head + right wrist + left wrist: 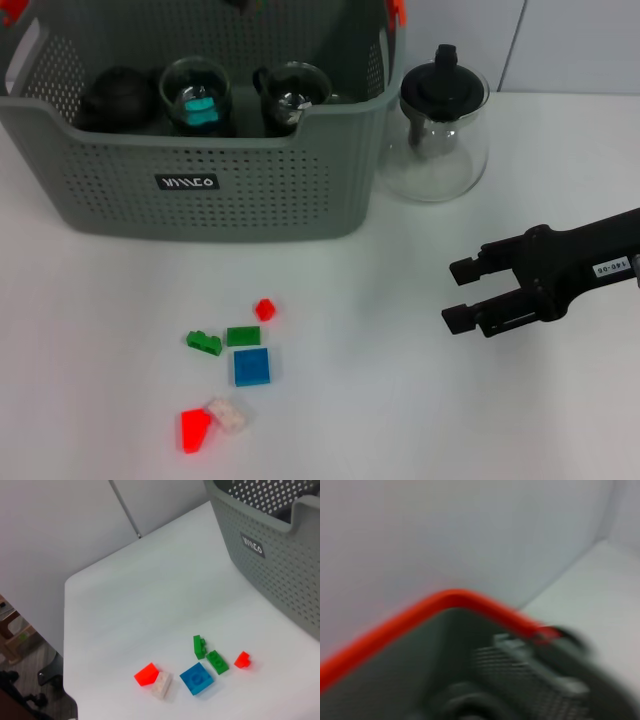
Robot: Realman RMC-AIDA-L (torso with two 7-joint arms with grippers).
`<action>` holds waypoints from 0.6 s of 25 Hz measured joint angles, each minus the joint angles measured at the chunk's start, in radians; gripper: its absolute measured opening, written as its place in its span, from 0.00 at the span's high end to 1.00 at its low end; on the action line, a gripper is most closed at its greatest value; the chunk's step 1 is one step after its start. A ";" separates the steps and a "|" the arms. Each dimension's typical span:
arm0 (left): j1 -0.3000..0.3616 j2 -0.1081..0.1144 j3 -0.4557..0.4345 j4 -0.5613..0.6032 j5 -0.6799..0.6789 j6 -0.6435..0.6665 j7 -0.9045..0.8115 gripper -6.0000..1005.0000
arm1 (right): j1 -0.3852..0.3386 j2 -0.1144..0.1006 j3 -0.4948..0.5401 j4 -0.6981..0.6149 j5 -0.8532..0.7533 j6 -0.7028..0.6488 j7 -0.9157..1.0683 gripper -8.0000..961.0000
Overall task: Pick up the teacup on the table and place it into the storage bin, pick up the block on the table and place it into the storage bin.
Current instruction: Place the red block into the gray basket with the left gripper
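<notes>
Head view shows the right gripper [452, 293] low over the table [380, 400], fingers parted and holding nothing, aimed toward the robot's left. The blocks [232, 365] lie scattered that way, well apart from it, in front of the storage bin [190, 190]; the blue block [252, 367] sits flat among them. Glass teacups [196, 95] already rest inside the bin. The left gripper probably hovers by the bin's rim; its fingers cannot be made out.

Head view looking down; right wrist from beside, both sharing grey-green perforated plastic bin [200, 185] [280, 555]; left wrist close against orange-red rim [420, 612].
</notes>
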State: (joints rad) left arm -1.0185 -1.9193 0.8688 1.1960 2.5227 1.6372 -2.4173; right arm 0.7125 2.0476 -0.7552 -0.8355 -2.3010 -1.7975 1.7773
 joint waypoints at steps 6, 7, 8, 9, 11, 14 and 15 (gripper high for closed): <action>-0.131 -0.025 0.073 -0.227 0.283 -0.249 -0.011 0.80 | 0.008 0.000 -0.002 0.001 -0.001 0.006 -0.006 0.14; -0.142 -0.031 0.083 -0.262 0.310 -0.281 -0.013 0.80 | 0.008 0.000 -0.003 0.001 -0.002 0.007 -0.007 0.14; -0.148 -0.036 0.095 -0.288 0.325 -0.308 -0.015 0.80 | 0.008 0.000 -0.003 0.001 -0.002 0.008 -0.008 0.14; -0.152 -0.037 0.115 -0.313 0.332 -0.337 -0.022 0.80 | 0.008 0.000 -0.003 0.001 -0.002 0.008 -0.008 0.14; -0.151 -0.039 0.159 -0.346 0.333 -0.384 -0.041 0.79 | 0.008 0.000 -0.003 0.002 -0.001 0.009 -0.008 0.14; -0.150 -0.041 0.218 -0.393 0.334 -0.446 -0.064 0.79 | 0.006 0.001 -0.003 0.002 -0.001 0.011 -0.008 0.14; -0.150 -0.041 0.235 -0.413 0.335 -0.465 -0.068 0.79 | 0.006 0.003 -0.003 0.002 -0.001 0.012 -0.008 0.14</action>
State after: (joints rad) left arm -1.1680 -1.9608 1.1040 0.7828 2.8576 1.1717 -2.4855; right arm 0.7187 2.0501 -0.7578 -0.8333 -2.3023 -1.7854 1.7688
